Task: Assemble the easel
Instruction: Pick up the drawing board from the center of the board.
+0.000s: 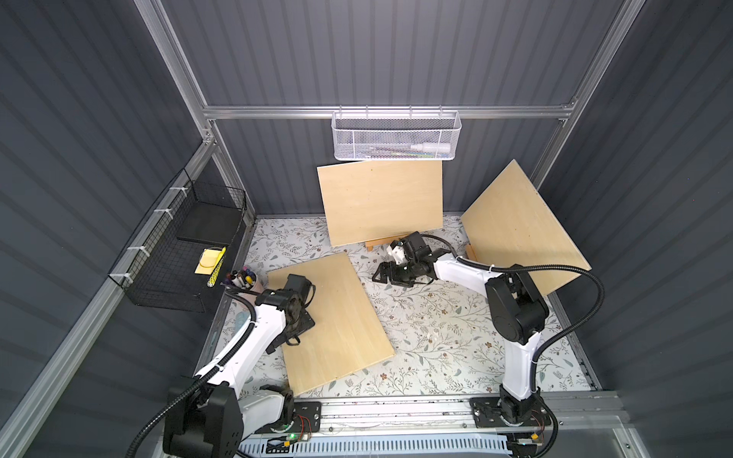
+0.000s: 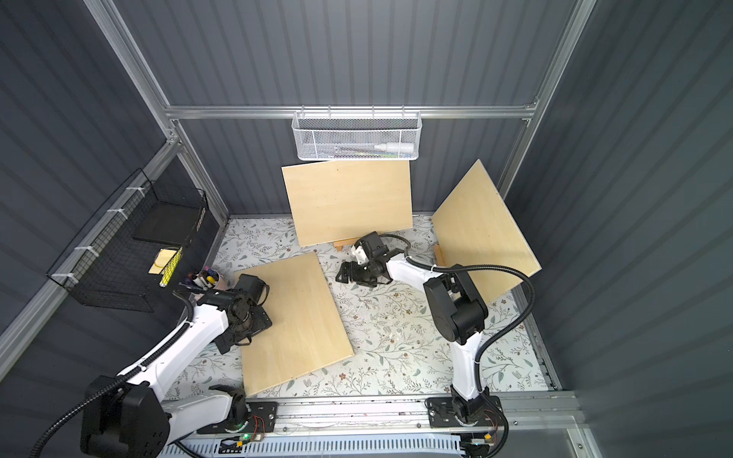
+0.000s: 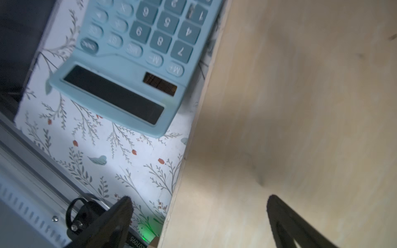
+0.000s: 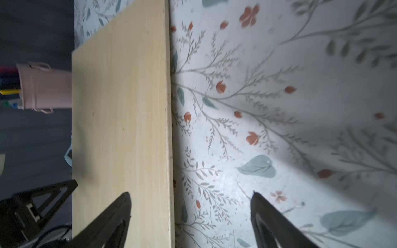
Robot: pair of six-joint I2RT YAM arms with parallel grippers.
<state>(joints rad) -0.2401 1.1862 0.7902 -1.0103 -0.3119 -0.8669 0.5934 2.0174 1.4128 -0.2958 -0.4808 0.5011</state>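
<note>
Partly done, by the look of it. Ref pt = flat board [image 1: 329, 321], lying face-up on the bench [image 1: 428, 337].

- Back board [image 1: 380, 202], beyond flat board's far edge: stands tilted, lower edge on a small wooden stand [image 1: 376, 242]. Looks set up, but most of the stand is hidden.
- Side board [image 1: 519, 230], well to the right of flat board: also propped and tilted, with a bit of wood at its lower corner [image 1: 471, 251]. Can't tell how it's supported.
- Flat board isn't raised, and no spare stand is in view for it. Prob. the remaining work.

L jaws: spread wide, nothing held. They hover at flat board's left edge, one finger [image 3: 120, 221] over the bench, the other over the wood. R jaws: released, empty, low and just beside flat board's far-right edge.

Calculator [image 3: 129, 64] lies just beside flat board's left edge. Pen cup [image 1: 246, 279] is near its far-left corner. Both could snag a lift.
</note>
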